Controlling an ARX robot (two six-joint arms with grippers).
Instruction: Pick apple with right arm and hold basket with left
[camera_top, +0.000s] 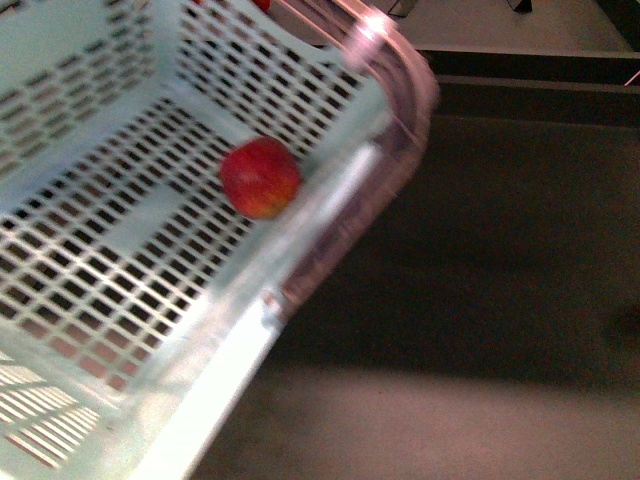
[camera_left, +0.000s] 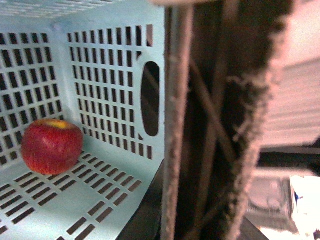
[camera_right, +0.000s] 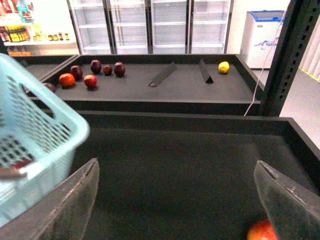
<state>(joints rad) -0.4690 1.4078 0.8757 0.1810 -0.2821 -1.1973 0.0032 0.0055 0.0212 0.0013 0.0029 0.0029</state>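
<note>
Apple (camera_top: 260, 177) lies inside the basket (camera_top: 335, 205), on the slotted floor, resting against the side wall nearest the right of the front view. Left wrist view has the same apple (camera_left: 51, 146) on the floor near a corner of the basket (camera_left: 110, 75), yellowish patch facing up, nothing touching it. Basket is pale blue with slot holes and an oval handle cutout in one wall. In the front view it sits tilted and blurred, filling the left side over the dark surface (camera_top: 500, 260).

Left fingers: a dark fuzzy-edged part (camera_left: 225, 125) sits tight against the basket's wall edge, too close and blurred, so can't tell if they are clamped on it.

Right fingers (camera_right: 70, 200) are spread wide apart with nothing between them, hovering over the dark surface (camera_right: 175, 150). They are well clear of the basket (camera_right: 45, 125), which shows at that view's edge.

A second red fruit (camera_right: 262, 232) lies on the surface just beside one right finger, cut off by the frame edge.

Behind is a dark shelf tray (camera_right: 150, 85) with several dark maroon fruits (camera_right: 119, 68), an orange-red fruit (camera_right: 66, 79) and a yellow fruit (camera_right: 223, 67). Glass-door fridges (camera_right: 170, 25) stand at the back
</note>
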